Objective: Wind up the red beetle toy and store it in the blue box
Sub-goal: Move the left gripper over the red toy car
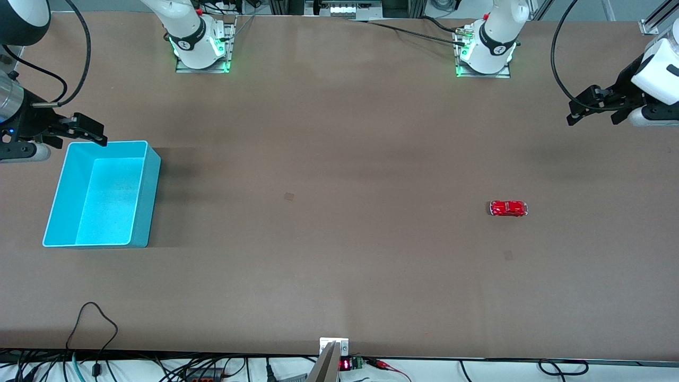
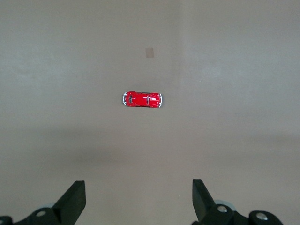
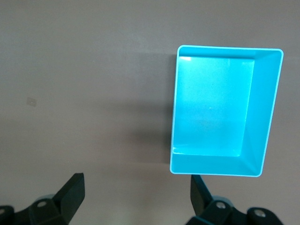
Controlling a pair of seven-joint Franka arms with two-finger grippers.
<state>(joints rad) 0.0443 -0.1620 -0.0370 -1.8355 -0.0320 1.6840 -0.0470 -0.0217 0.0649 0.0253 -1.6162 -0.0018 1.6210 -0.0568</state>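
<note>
We see the left gripper (image 1: 590, 112) hanging in the air over the open table at the left arm's end, its fingers (image 2: 72, 200) spread wide apart with nothing between them. Its wrist camera looks down on the red beetle toy (image 2: 142, 99), which sits alone on the bare brown table (image 1: 339, 254), well apart from the gripper. In the front view we find the red beetle toy (image 1: 508, 208) toward the left arm's end of the table, nearer to the front camera than either robot base, resting on its wheels with its long axis running along the table's length.

The right gripper (image 1: 87, 131) hovers at the right arm's end, over the table beside the blue box (image 1: 151, 201). Its fingers (image 3: 70, 192) also stand wide apart and carry nothing. The right wrist view shows the blue box (image 3: 267, 117) open-topped and holding nothing.

Taking the blue box as our landmark, the toy lies well apart from it, toward the left arm's end of the table. A small dark square mark (image 1: 289, 196) sits on the tabletop between box and toy.
</note>
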